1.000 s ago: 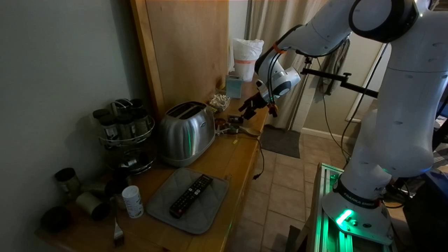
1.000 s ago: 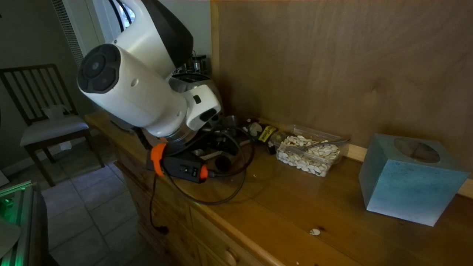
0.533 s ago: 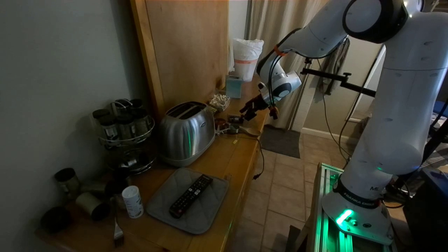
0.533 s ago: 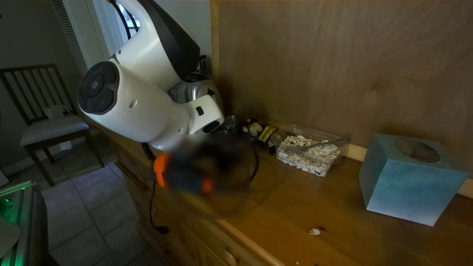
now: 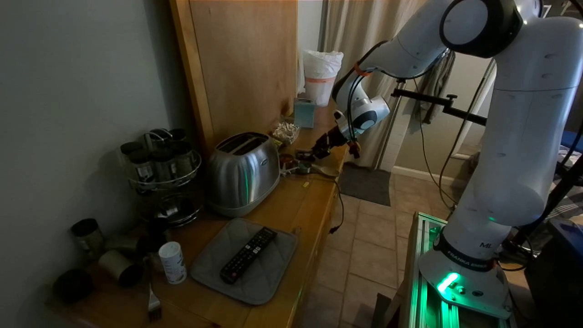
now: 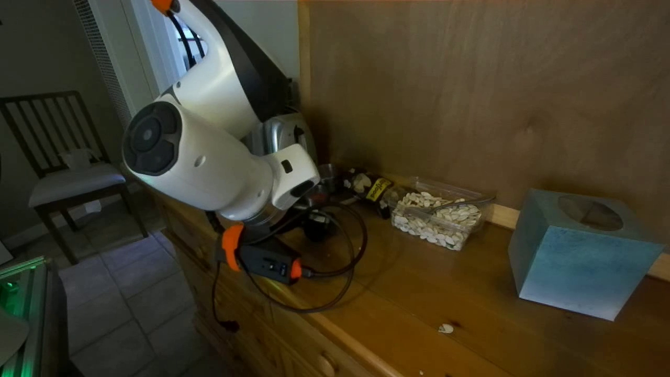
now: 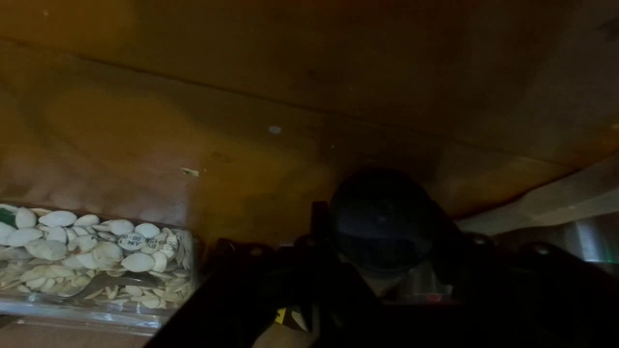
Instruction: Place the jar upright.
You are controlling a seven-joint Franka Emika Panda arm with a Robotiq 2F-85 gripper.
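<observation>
The jar shows in the wrist view as a round dark lid (image 7: 382, 220) facing the camera, with a bit of paler body below it. My gripper (image 7: 378, 217) is shut on this jar, one dark finger pressed to each side of the lid. In an exterior view the jar (image 5: 304, 155) appears to lie on its side on the wooden top, with the gripper (image 5: 315, 154) reaching it from the right. The jar's dark lid (image 6: 316, 229) also shows beneath the wrist in an exterior view; the fingers are hidden there by the arm and cables.
Close by stand the steel toaster (image 5: 243, 175), a wooden spoon (image 5: 325, 171) and a clear tub of seeds (image 6: 439, 220). A dark bag with a yellow label (image 6: 378, 189) lies behind the jar. A blue tissue box (image 6: 581, 256) is farther along. The counter edge (image 5: 325, 218) runs beside the arm.
The jaws have gone from open to shut on the jar. The hand has moved slightly down and toward the jar, while the arm's upper links shifted a little. The other objects stay put.
</observation>
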